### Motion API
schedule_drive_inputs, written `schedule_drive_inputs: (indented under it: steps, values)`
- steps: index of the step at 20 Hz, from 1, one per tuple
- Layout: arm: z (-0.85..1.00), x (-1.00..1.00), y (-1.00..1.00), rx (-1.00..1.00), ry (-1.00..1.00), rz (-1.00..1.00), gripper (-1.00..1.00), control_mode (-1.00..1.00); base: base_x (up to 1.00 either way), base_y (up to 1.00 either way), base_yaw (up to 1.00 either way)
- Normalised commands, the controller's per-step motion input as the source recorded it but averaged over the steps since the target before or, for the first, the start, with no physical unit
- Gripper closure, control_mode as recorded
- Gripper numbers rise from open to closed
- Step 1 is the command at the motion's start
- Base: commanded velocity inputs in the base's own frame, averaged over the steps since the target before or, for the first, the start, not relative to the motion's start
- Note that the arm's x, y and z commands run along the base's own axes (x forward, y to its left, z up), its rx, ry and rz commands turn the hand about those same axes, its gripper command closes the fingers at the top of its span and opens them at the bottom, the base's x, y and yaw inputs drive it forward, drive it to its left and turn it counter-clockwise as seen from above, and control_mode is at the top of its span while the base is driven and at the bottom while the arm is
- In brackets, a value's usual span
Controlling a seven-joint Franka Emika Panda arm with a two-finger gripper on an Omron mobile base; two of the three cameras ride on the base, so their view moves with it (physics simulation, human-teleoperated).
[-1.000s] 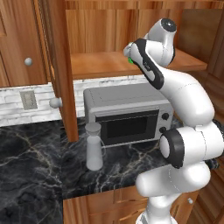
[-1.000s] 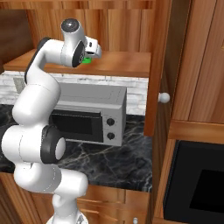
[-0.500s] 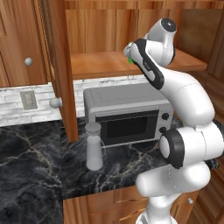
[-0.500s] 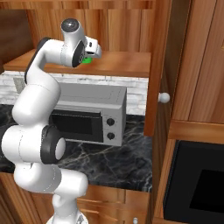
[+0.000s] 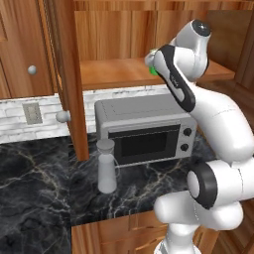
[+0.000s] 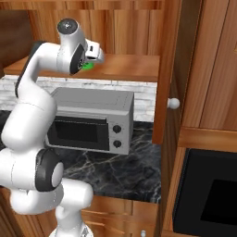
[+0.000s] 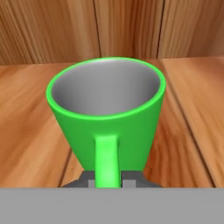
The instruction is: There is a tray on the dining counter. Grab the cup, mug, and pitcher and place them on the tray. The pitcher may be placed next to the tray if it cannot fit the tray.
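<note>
Closest to you in the hand view, the gripper [image 7: 107, 183] has its two dark tips pressed against either side of the green mug's [image 7: 107, 114] handle, so it is clamped on that handle. The mug is held just above the wooden cabinet shelf [image 7: 30, 118], its grey inside showing, with bare shelf board to both sides and the wood-panel back wall close behind it. In the left base view the mug [image 5: 153, 70] is a sliver of green at the hand, over the shelf's front edge.

Below the shelf sits the grey microwave [image 5: 143, 130] on the black marble counter [image 5: 34, 183]. The pale grey pitcher [image 5: 106, 165] stands upright just off the microwave's front left corner, beside the open cabinet door [image 5: 67, 74]. On the right side, another open door with a round knob [image 6: 173, 103] hems in the shelf opening.
</note>
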Motion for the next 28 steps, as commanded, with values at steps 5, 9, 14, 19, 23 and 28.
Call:
schedule_drive_inputs:
  steps: [5,9,14,19,23,28]
  values:
    - [0.00,-0.82,0.00,0.00,-0.01,0.00,1.00,-1.00,0.00,0.00,0.00]
    - [0.00,-0.89,0.00,0.00,0.00,0.00,1.00,-1.00,0.00,0.00,0.00]
    - [0.00,-0.81,0.00,0.00,0.00,0.00,1.00,-1.00,0.00,0.00,0.00]
    - [0.00,-0.62,0.00,0.00,0.06,0.00,1.00,-1.00,0.00,0.00,0.00]
    - [-0.01,-0.55,0.00,0.00,0.09,0.00,1.00,-1.00,0.00,0.00,0.00]
    - [-0.01,-0.65,0.00,0.00,0.08,0.00,1.00,-1.00,0.00,0.00,0.00]
